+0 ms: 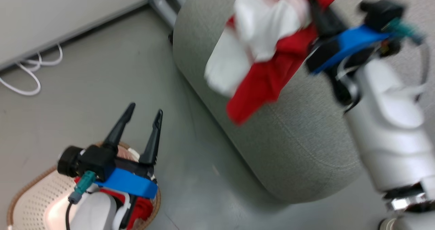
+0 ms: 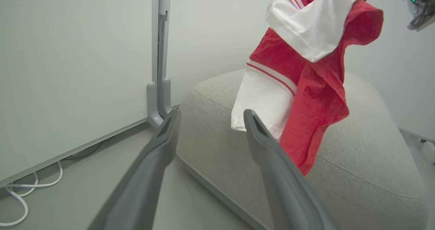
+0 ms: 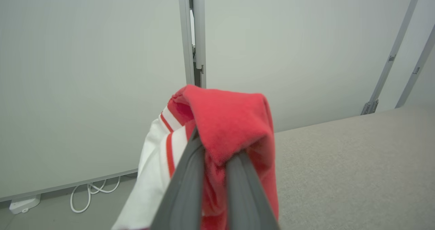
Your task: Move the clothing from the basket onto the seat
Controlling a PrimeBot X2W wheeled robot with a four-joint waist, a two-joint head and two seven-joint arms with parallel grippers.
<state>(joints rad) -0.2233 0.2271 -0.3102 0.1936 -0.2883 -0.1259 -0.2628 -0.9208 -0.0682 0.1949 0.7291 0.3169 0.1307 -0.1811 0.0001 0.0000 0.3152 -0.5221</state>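
Pinches clothing [image 1: 268,63] in right gripper [image 3: 214,165] at one o'clock, seemingly above seat [image 1: 306,138]; spreads left gripper [image 1: 145,108] at seven o'clock over basket [image 1: 34,196].

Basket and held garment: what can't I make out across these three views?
- Head view: the left gripper and forearm cover much of the basket; red fabric peeks out, amount unclear.
- Head view: the red garment is motion-blurred.
- Right wrist view: the right gripper has its fingertips buried in the garment, whose lower end the bottom edge cuts off.
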